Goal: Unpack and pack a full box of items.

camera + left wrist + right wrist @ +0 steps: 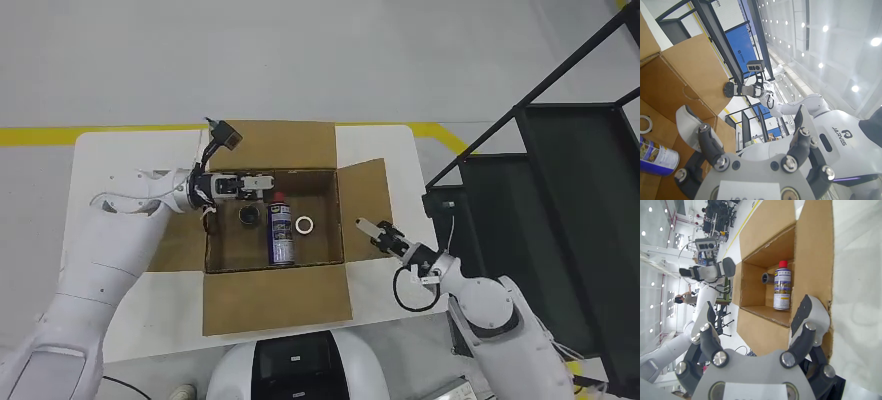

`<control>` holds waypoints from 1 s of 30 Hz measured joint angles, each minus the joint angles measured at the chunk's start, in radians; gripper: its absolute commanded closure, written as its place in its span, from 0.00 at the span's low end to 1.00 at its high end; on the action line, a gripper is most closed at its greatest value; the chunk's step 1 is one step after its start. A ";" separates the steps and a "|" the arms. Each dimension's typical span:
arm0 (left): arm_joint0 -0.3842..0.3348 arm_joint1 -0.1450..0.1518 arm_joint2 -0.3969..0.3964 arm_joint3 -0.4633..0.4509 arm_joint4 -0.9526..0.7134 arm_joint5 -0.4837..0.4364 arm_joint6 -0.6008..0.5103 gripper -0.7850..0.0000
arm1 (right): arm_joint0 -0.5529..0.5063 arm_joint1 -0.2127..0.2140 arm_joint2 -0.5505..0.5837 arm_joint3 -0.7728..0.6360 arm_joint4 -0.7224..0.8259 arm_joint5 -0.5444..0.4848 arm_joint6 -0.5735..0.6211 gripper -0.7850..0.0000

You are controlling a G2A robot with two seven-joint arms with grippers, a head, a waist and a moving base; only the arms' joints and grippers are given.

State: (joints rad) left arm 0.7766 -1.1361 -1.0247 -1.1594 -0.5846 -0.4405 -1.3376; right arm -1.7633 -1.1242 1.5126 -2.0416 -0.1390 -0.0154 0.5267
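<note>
Box [275, 300]: cardboard, open, all four flaps folded outward, standing at the middle of the white table [120, 160]. Contents observed on the box floor:

- A spray can [281, 234] with a red cap and a blue label lies on its side, cap toward the far wall.
- A pale ring [306, 225] lies flat just beside the can, on the right arm's side.
- A small dark-ended cylinder [247, 213], possibly a metal tin, lies near the can's cap end on the left arm's side.

Left gripper [262, 183]: over the box opening near the far left corner, fingers spread wide, nothing between them.

Right gripper [365, 228]: at the outer edge of the right flap, fingers likewise wide apart and empty, pointing toward the box.
</note>
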 measured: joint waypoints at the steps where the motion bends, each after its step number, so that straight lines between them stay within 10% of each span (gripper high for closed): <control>1: 0.022 0.009 -0.024 -0.020 0.006 0.009 -0.001 0.00 | 0.002 0.000 -0.003 0.002 -0.011 0.012 -0.010 0.00; 17: 0.438 0.120 -0.509 -0.250 -0.089 0.015 0.088 0.00 | 0.133 -0.007 -0.071 0.171 -0.047 0.110 -0.022 0.00; 30: 0.550 0.134 -0.621 -0.258 -0.095 0.021 0.168 0.00 | 0.236 -0.019 -0.189 0.279 -0.087 0.169 0.006 0.00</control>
State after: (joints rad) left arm 1.3270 -1.0019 -1.6453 -1.4172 -0.6793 -0.4196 -1.1696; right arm -1.5276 -1.1429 1.3240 -1.7629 -0.2259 0.1536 0.5326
